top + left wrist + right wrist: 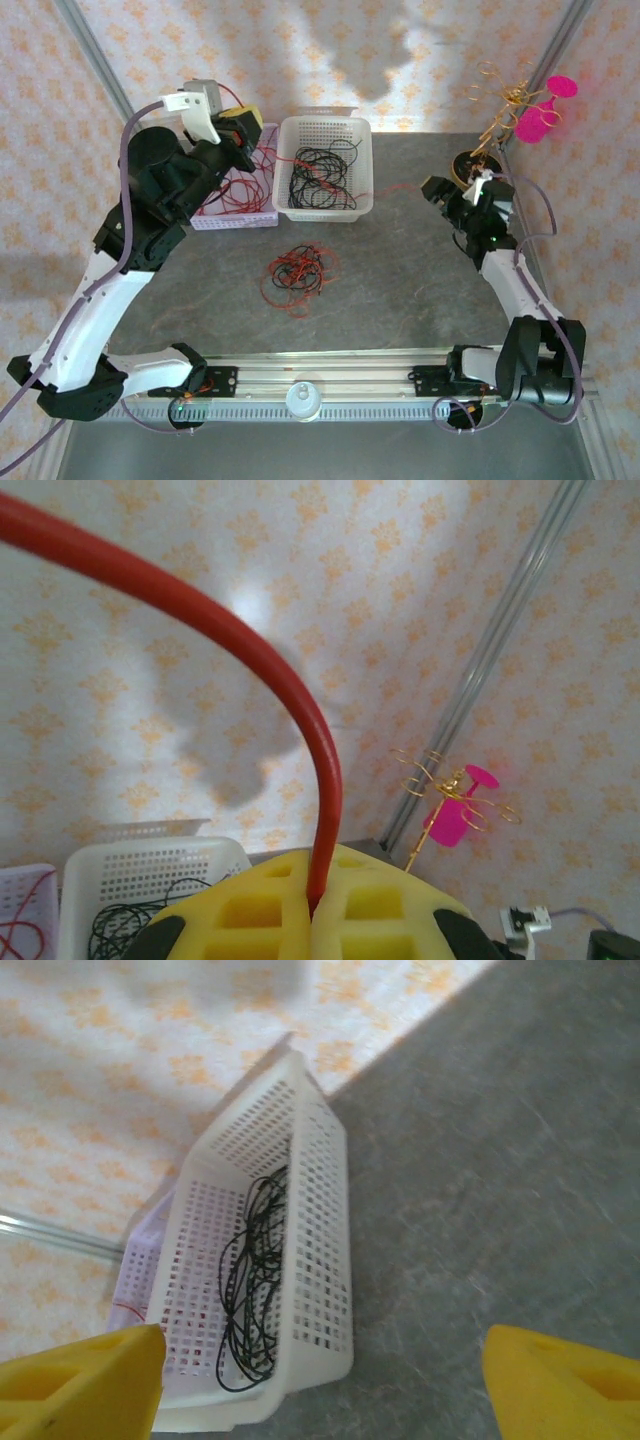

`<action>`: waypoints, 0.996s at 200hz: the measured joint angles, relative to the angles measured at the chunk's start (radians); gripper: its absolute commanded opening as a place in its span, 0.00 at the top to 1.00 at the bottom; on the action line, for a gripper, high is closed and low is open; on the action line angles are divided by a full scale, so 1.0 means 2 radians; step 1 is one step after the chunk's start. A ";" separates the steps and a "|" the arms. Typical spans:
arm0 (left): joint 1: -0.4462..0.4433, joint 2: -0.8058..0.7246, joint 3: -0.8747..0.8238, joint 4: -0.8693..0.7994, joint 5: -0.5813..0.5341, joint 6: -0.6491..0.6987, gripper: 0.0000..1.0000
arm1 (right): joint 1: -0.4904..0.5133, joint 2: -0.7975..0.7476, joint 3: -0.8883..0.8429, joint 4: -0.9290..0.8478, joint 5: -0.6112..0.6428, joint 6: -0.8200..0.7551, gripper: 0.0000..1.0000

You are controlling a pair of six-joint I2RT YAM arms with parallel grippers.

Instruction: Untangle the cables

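Mixed red/black cable clump (297, 271) lies loose on the grey surface (420, 290), centre, just in front of the white basket (325, 122), not touching it. No fingers on it: it's well apart from both pairs. More black cables (320, 176) are coiled inside the basket, also visible from the right wrist (250, 1280) against the perforated wall (320, 1260). Red wires (236, 190) sit in the lavender tray (235, 216), which butts up against the basket's left side. Left fingers (245, 122) are raised over the back of that tray, far-left of the clump. In the left wrist view they're pressed together (250, 912), pinching one red cable (250, 640) that rises from the seam between the yellow pads and arcs up and left out of frame. A thin red strand (392, 190) crosses the basket and trails onto the surface toward the right side; can't tell if it's the same one being pinched. Right fingers (437, 190) are moving well above the surface to the right of the basket, spread wide (80, 1380) with nothing between the pads, pointing at the basket. Gold wire stand with pink piece (512, 100) stands in the far-right corner.
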 measured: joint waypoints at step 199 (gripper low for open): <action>0.088 0.155 0.192 0.079 -0.151 0.139 1.00 | 0.048 -0.008 -0.046 0.000 -0.021 -0.037 0.25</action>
